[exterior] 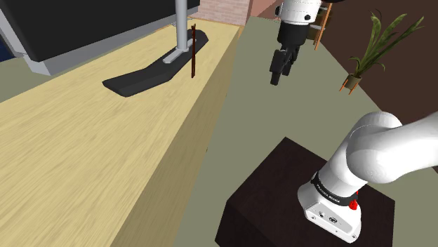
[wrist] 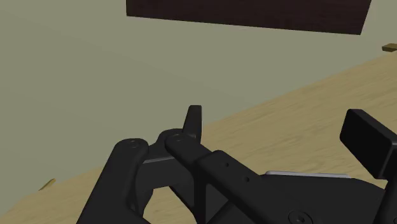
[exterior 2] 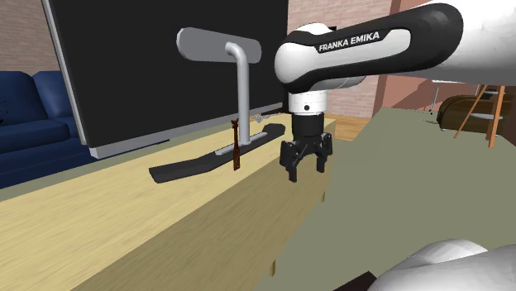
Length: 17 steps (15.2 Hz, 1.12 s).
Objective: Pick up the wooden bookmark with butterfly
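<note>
In the second exterior view I read "FRANKA EMIKA" in white on a black band of the arm [exterior 2: 355, 41]; I find no other writing. The bookmark [exterior 2: 236, 145] is a thin, dark reddish-brown strip standing upright on the pale wooden table [exterior 2: 124, 223]. It is just beside the black foot [exterior 2: 192, 166] of a big dark screen [exterior 2: 165, 58] carried on a grey post [exterior 2: 243, 87]. Its top widens a little, but I cannot make out any figure there. The gripper [exterior 2: 306, 163] hangs to the second exterior view's right of it, apart from it, fingers spread with nothing between them. A blue sofa [exterior 2: 25, 107] and a brick wall [exterior 2: 16, 33] sit behind.

In the shoulder view the bookmark stands near the table's far end, by the foot's edge. The gripper hangs off the table's side over olive floor [exterior: 246, 105]. The arm rises from the dark stand [exterior: 274, 203], and a potted plant [exterior: 372, 52] is beyond.

In the wrist view the black fingers [wrist: 194, 121] stand wide apart over wood grain and olive floor.
</note>
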Motion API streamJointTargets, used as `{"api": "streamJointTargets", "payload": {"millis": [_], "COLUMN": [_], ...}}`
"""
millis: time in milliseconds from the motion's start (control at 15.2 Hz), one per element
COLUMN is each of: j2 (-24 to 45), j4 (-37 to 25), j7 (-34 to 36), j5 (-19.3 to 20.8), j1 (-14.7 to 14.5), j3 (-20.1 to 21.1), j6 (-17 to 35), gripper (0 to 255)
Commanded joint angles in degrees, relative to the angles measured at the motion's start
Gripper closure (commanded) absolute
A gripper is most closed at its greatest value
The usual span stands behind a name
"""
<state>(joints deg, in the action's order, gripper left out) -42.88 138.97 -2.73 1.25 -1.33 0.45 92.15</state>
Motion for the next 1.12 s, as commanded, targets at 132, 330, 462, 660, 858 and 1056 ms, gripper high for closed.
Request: {"api": "streamJointTargets", "payload": {"millis": [132,330,462,660,858,1056], "j2": [2.4,6.0,8.4,12.0,15.6,19.1], "j4": [-1.0,-3.0,-4.5,-7.0,-10.0,-13.2], "j7": [-1.5,-3.8,-5.2,-7.4,-9.6,-11.8], "j5": [0.5,1.2,1.5,1.7,1.8,1.7], "j1": [-0.4,-1.0,-1.4,-2.1,-2.8,-3.5], "j3": [-0.3,-0.8,-1.1,-1.5,-1.8,-2.1], "j6": [4.2,10.3,14.1,19.5,24.5,29.0], "gripper": [0,0,0,0,0,0]}}
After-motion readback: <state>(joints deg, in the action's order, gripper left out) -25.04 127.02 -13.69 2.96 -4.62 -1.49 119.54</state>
